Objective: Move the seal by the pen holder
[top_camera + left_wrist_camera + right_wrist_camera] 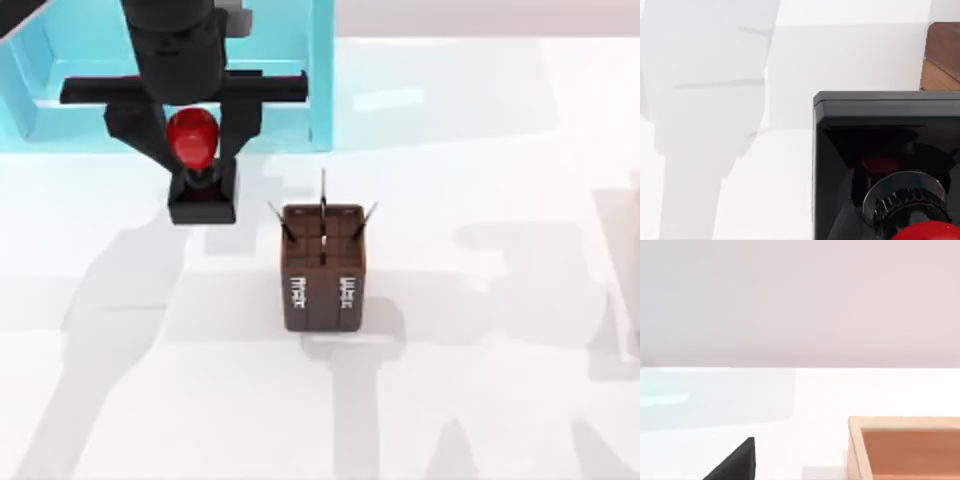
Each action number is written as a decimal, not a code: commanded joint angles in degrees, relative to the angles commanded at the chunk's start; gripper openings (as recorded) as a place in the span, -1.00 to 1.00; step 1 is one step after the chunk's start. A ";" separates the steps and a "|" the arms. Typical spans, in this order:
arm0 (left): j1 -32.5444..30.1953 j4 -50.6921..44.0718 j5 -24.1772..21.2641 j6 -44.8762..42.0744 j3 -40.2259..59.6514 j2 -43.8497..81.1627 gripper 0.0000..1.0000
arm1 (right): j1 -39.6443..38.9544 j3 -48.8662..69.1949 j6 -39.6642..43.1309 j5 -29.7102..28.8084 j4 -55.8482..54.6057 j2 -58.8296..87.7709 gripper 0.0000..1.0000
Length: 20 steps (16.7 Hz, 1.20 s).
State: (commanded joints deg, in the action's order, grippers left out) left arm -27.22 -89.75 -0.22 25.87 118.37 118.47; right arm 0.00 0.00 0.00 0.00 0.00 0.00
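The seal (203,190), a glossy red ball knob on a black square block, stands left of the pen holder (322,290) with a small gap between them. My left gripper (192,135) comes down from above, its fingers (135,130) closed on either side of the red knob. The left wrist view shows the seal's black block (880,130) and metal collar up close, with a brown corner of the pen holder (942,60) behind. The pen holder is a tall brown box with thin dark pens sticking out and white markings on its front. A black tip of my right gripper (735,465) shows in the right wrist view.
A large cyan shelf unit (320,90) stands at the back left, right behind the left arm. A shallow orange-brown tray (905,445) lies near the right gripper. White table stretches in front of and to the right of the pen holder.
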 joint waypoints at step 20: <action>-0.27 3.63 0.07 0.04 -4.44 -0.69 0.36 | 0.00 0.00 0.00 0.00 0.00 0.00 1.00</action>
State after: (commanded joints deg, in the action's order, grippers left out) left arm -27.48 -86.13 -0.15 25.91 113.92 117.78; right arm 0.00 0.00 0.00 0.00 0.00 0.00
